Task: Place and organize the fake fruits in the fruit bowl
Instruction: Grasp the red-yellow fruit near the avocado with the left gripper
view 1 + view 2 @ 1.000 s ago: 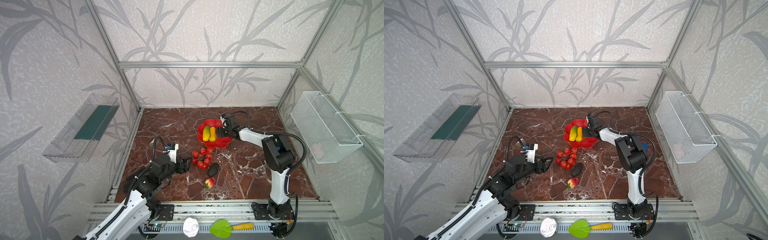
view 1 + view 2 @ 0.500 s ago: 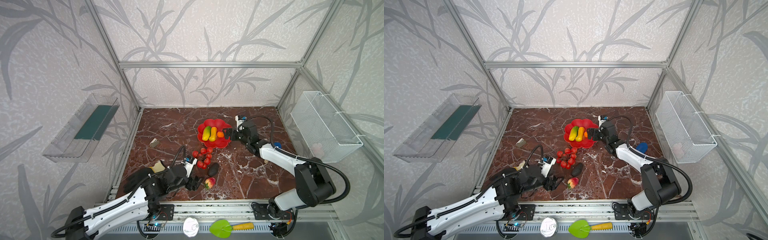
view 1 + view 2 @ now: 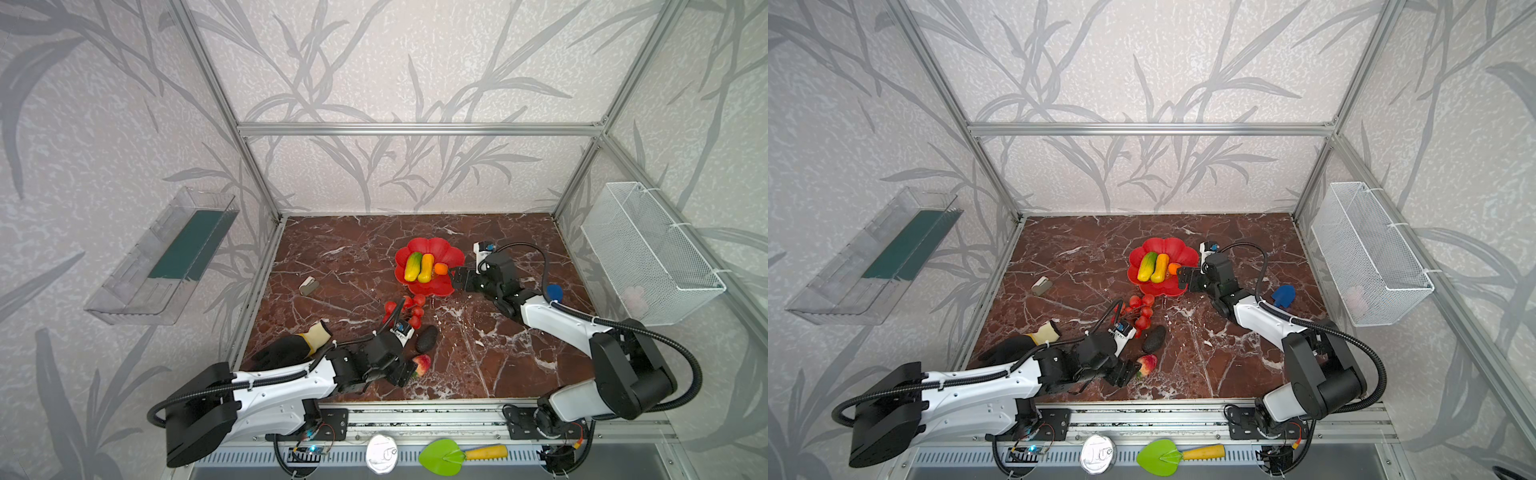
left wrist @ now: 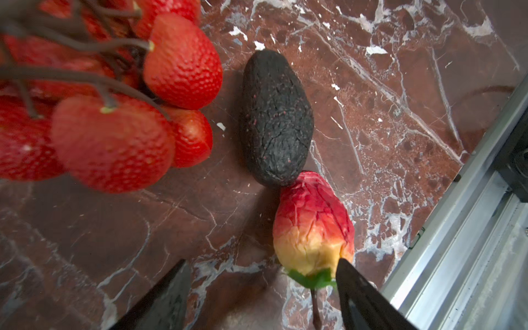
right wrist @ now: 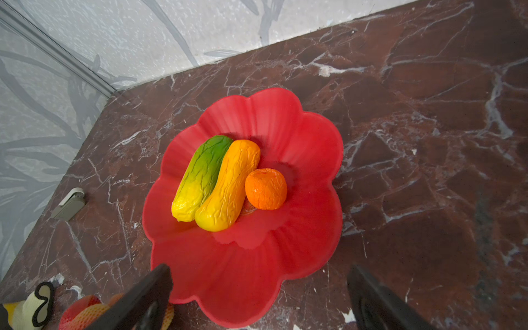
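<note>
The fruit bowl (image 3: 436,247) is being carried by the worktop (image 3: 353,241) around its middle, somewhat closer to the back edge than to the front edge. Three of the fake fruits are being held inside it. The green-yellow oblong (image 3: 413,266) and the yellow-orange oblong (image 3: 426,268) are being shown side by side, touching along their length. The small orange (image 3: 440,269) is being rested against the yellow-orange one, on the side toward the right edge. The right end effector (image 3: 454,279) is being held just beside the bowl's rim on that same side, pointed at the bowl, with its jaws being held wide apart and nothing gripped between them. The other three fruits are being carried by the bare worktop between the bowl and the front edge. The cluster of red balls (image 3: 409,309) is being seen just in front of the bowl and the dark avocado (image 3: 427,338) just in front of the cluster. The red-yellow strawberry-like fruit (image 3: 423,364) is being seen nearest the front edge, just beside the avocado's end. The left end effector (image 3: 409,372) is being held low at that fruit's stem end, jaws apart. In the left wrist view one fingertip (image 4: 353,283) is being seen at the fruit's yellow base and the other well clear of it, so nothing is being clamped. A black glove (image 3: 286,351) with a cream cuff is being shown near the front left corner, and a small blue scoop (image 3: 555,293) near the right edge.
</note>
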{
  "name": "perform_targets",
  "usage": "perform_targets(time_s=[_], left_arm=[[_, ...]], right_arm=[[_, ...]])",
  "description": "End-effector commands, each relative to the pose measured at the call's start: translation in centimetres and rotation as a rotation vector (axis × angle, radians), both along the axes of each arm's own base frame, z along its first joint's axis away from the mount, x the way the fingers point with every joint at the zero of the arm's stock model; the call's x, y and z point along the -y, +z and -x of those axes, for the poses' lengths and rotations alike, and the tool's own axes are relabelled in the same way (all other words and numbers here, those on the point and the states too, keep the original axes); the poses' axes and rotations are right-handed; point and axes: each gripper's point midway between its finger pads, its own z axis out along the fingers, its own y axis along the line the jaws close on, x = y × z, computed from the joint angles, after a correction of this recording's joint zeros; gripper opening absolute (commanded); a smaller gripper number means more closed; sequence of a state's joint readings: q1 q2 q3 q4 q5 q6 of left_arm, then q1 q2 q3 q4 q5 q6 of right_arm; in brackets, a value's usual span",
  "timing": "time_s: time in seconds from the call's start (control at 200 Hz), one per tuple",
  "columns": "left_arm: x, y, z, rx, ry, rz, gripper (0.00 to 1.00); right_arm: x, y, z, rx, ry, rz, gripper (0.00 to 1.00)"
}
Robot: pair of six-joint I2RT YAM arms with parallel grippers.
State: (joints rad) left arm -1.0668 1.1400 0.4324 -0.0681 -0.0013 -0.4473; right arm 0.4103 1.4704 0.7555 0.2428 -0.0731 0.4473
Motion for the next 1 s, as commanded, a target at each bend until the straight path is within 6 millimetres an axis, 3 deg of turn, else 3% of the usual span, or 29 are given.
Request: perform_targets(time_s=[0.0,0.53,0.875,0.995], left_arm=[[2.7,1.6,-0.4,0.026,-0.05,0.09,0.81],[5.3,0.2,0.7,-0.071,-0.142,0.089,0.82],[5.1,-1.8,1.3,-0.152,-0.137,0.032,0.64],[5.0,-0.8,1.0,-0.127,-0.127,0.045,0.53]], right_arm=[[0.2,1.4,0.2,0.037,-0.007,-0.027,0.96],[0.7,0.4,0.4,0.018,-0.015,-0.005,0.96],[1.0,0.2,0.5,0.012,-0.021,-0.01,0.96],[0.8,0.1,0.4,0.007,-0.017,-0.025,0.96]])
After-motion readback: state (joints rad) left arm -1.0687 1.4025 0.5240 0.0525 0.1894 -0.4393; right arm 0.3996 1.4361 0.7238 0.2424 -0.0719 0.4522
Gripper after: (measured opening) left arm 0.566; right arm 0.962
